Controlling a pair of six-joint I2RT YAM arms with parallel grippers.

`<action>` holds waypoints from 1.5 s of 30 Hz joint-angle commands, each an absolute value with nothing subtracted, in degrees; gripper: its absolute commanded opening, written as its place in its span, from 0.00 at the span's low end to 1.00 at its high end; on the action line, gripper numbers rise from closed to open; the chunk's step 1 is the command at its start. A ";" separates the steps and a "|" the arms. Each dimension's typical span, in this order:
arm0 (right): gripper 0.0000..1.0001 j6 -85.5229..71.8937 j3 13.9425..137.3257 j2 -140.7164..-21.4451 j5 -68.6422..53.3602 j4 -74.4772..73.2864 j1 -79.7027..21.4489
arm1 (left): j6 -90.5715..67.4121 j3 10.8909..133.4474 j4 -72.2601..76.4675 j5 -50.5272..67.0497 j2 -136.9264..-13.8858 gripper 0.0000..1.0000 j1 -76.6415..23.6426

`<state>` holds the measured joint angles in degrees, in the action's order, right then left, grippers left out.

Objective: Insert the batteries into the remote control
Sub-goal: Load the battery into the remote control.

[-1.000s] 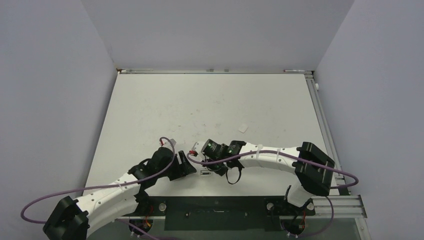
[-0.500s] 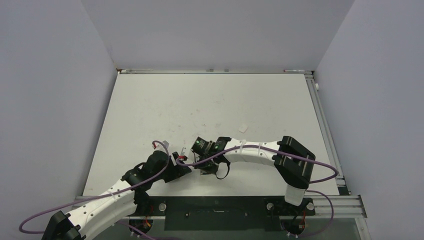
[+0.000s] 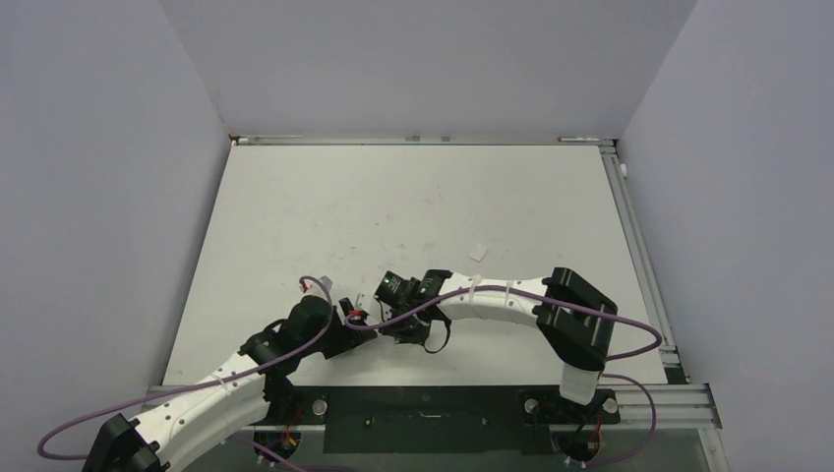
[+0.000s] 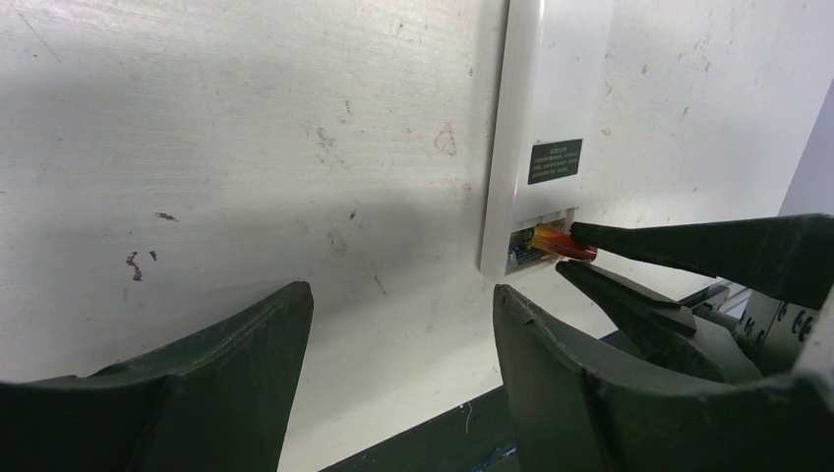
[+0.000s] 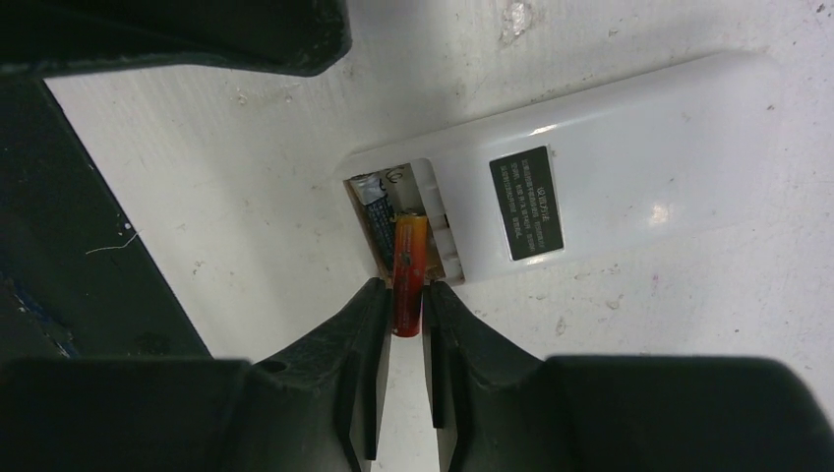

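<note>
The remote control (image 5: 590,187) lies plain white face up with a black label, and its battery compartment at one end is open. My right gripper (image 5: 405,290) is shut on a red battery (image 5: 408,261), whose far end sits tilted inside the compartment. A second object with a dark end lies in the neighbouring slot (image 5: 369,189). In the left wrist view the remote (image 4: 541,118) and the battery (image 4: 563,242) show just beyond my left gripper (image 4: 403,324), which is open and empty. In the top view the two grippers (image 3: 356,320) (image 3: 398,324) meet and hide the remote.
A small flat white square piece (image 3: 479,252) lies on the table beyond the right arm. The table's near edge and black base rail (image 3: 423,418) are close behind both grippers. Purple cables loop around both arms.
Over the last second the right arm swung left and brought the battery to the remote's open end. The left arm drew back slightly. Little has moved in the last half second.
</note>
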<state>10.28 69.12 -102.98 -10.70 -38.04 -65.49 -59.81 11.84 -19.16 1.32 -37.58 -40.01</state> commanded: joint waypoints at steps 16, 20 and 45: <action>0.26 3.51 69.87 -94.48 0.63 -33.71 -66.27 | -59.21 11.10 -15.16 4.18 -42.30 0.66 -39.73; 0.26 -1.63 67.01 -90.15 4.91 -32.60 -66.25 | -58.63 11.80 -14.00 4.82 -44.26 0.66 -39.73; 0.40 -32.37 43.84 -68.92 13.43 -15.98 -61.41 | -53.32 18.06 -2.59 10.69 -60.18 0.66 -39.64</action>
